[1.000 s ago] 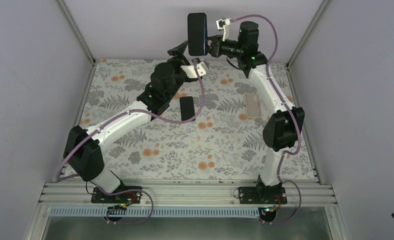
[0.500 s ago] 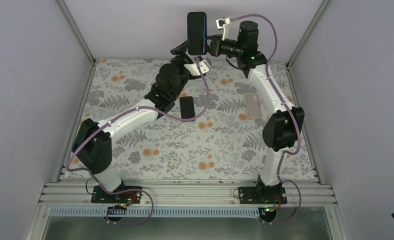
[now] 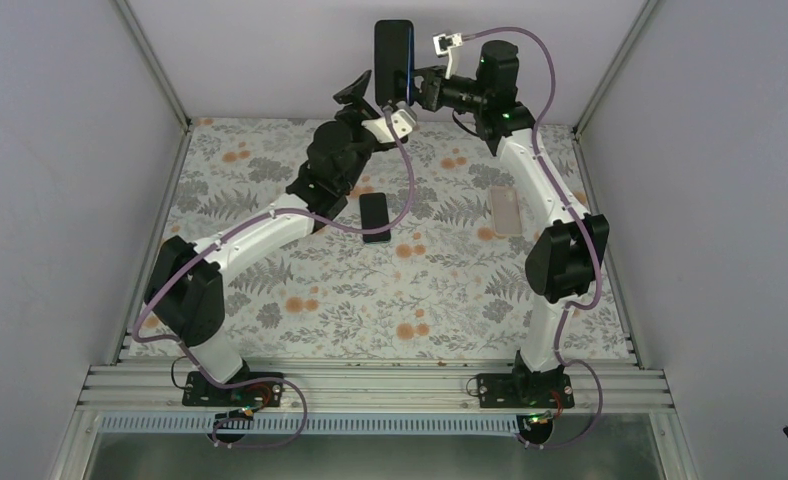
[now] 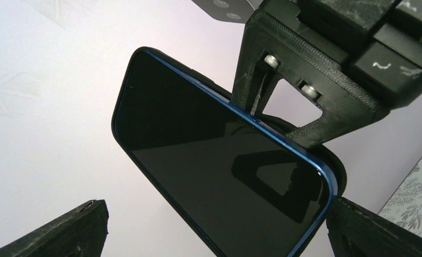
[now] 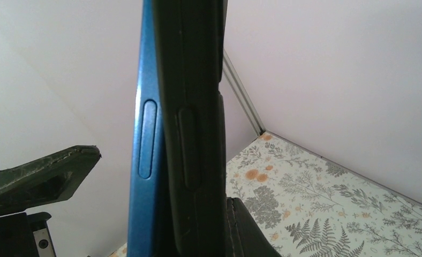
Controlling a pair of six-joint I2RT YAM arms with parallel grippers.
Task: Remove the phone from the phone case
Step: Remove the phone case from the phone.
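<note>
My right gripper (image 3: pixel 416 88) is shut on the black phone case (image 3: pixel 393 62) and holds it upright, high above the table's far edge. In the right wrist view the blue phone (image 5: pixel 147 139) stands slightly proud of the black case (image 5: pixel 190 134) along its left edge. My left gripper (image 3: pixel 362 93) is open just left of and below the case. In the left wrist view the phone's dark screen (image 4: pixel 214 155) fills the middle, and my left fingers (image 4: pixel 64 233) spread on either side of its lower corner; I cannot tell if they touch it.
A second black phone-shaped slab (image 3: pixel 375 216) lies flat on the floral table cover (image 3: pixel 270 290) mid-table. A pale translucent case (image 3: pixel 507 211) lies to the right near the right arm. Grey walls close the back and sides.
My left arm has moved slightly toward the back, keeping its open gripper beside the held phone. The right gripper has kept the phone at the same angle.
</note>
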